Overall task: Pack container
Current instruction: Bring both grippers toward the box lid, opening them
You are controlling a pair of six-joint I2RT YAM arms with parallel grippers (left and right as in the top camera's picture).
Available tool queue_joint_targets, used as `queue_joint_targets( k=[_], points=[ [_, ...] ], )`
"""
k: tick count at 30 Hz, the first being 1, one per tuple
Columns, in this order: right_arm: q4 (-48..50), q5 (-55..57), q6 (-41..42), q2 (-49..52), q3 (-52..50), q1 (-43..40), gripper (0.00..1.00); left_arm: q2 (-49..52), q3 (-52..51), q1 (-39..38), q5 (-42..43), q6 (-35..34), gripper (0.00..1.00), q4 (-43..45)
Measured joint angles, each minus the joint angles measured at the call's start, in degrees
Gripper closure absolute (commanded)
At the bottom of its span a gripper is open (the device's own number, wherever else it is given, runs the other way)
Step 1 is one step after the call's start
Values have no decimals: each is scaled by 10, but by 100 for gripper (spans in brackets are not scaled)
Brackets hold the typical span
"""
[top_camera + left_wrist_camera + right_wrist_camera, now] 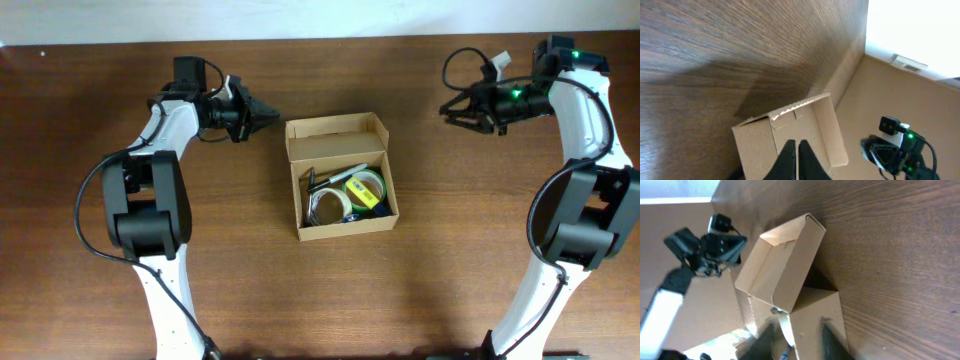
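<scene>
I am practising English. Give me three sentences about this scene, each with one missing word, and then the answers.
1. The lid of the container is ___.
2. The tape rolls lie ___ the container.
3. The left gripper, beside the container, is ___ and holds nothing.
Missing words: open; inside; shut.

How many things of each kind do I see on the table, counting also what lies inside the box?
Cardboard box: 1
Tape rolls: 2
Dark pen: 1
Grey marker: 1
Robot arms: 2
Total: 7. A yellow-and-blue piece in the box is too small to tell and is not counted.
</scene>
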Motion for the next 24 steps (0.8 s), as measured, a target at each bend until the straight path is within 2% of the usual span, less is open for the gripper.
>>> queue_joint_targets(
  k=[15,24],
  points=[
    [8,42,20,3,0,1,96,5,0,0,-36,-1,98,-11],
    [3,42,23,66,0,29,96,52,0,-2,-11,5,98,-15]
  ],
)
